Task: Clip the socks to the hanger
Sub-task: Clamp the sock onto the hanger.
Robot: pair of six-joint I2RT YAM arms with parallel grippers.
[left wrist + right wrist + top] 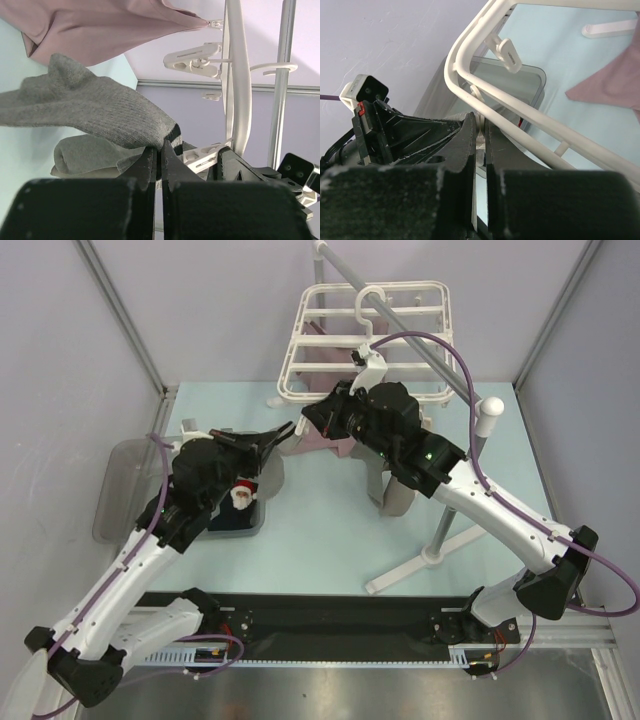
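Note:
My left gripper (289, 428) (159, 148) is shut on the striped cuff of a light grey sock (90, 110), which hangs below it (271, 472). My right gripper (308, 420) (481, 123) faces it, tip to tip, and is shut on a small white clip (204, 155) dangling from the hanger. The white hanger frame (370, 335) (520, 117) hangs on the pole. Another free clip (194, 57) hangs higher up. A navy sock with a Santa figure (240, 496) lies in the translucent tray under my left arm.
A mauve-pink cloth (322, 440) (110, 25) hangs from the hanger beside both grippers. A greyish piece (393, 492) hangs under my right arm. The pole stand (440, 540) with its slanted pole (400, 312) stands at right. A translucent tray (118, 490) lies at left.

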